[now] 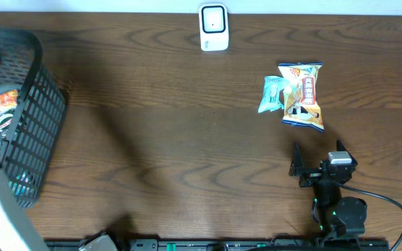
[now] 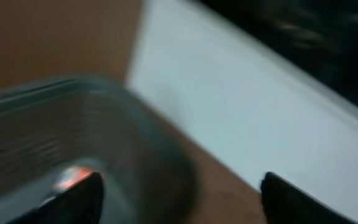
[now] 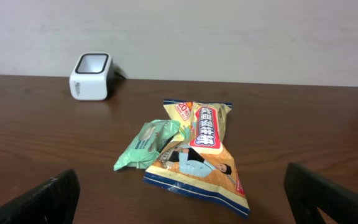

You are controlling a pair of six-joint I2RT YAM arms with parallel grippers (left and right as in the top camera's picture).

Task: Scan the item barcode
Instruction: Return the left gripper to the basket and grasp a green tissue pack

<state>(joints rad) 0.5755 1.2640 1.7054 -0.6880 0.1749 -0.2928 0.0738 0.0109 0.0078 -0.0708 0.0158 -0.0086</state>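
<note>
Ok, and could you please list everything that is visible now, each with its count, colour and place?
wooden table: one, dark brown, under everything
boxy white plastic barcode scanner: one, white, far edge, middle
crinkled yellow-orange snack bag: one, yellow-orange with blue ends, right half of the table
small pale green packet: one, green, touching the snack bag's left side
grey plastic basket: one, grey, left end of the table
orange-labelled packet: one clearly seen, orange and white, inside the basket; other contents unclear
left gripper: one, black fingers, open, at the basket
right gripper: one, black, open, near edge, facing the snack bag
</note>
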